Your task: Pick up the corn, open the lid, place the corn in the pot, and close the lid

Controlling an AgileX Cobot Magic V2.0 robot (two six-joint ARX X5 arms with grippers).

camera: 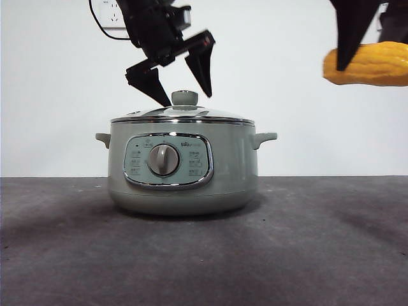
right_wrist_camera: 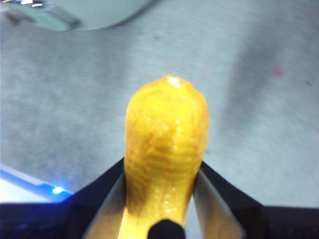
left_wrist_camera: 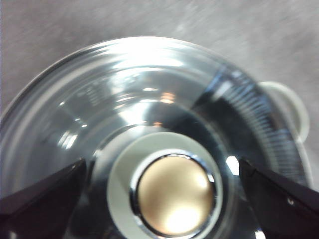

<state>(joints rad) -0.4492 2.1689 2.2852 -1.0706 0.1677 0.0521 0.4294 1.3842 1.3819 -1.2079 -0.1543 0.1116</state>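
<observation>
The sage-green pot point(camera: 182, 191) stands on the dark table with the glass lid point(camera: 146, 115) closed on it. My left gripper point(camera: 180, 89) is open just above the lid's knob point(camera: 184, 97), one jaw on each side of it, not touching. In the left wrist view the knob point(left_wrist_camera: 172, 194) sits between the jaws, on the lid point(left_wrist_camera: 124, 99). My right gripper point(camera: 366, 51) is shut on the corn point(camera: 373, 64) and holds it high at the right, level with the left gripper. The right wrist view shows the corn point(right_wrist_camera: 167, 149) between the jaws.
The pot's right handle point(camera: 266, 137) and left handle point(camera: 102, 138) stick out at the sides. A white wall stands behind. A wall socket with a black cable point(camera: 102, 22) is at the top left. A corner of the pot point(right_wrist_camera: 84, 12) shows in the right wrist view.
</observation>
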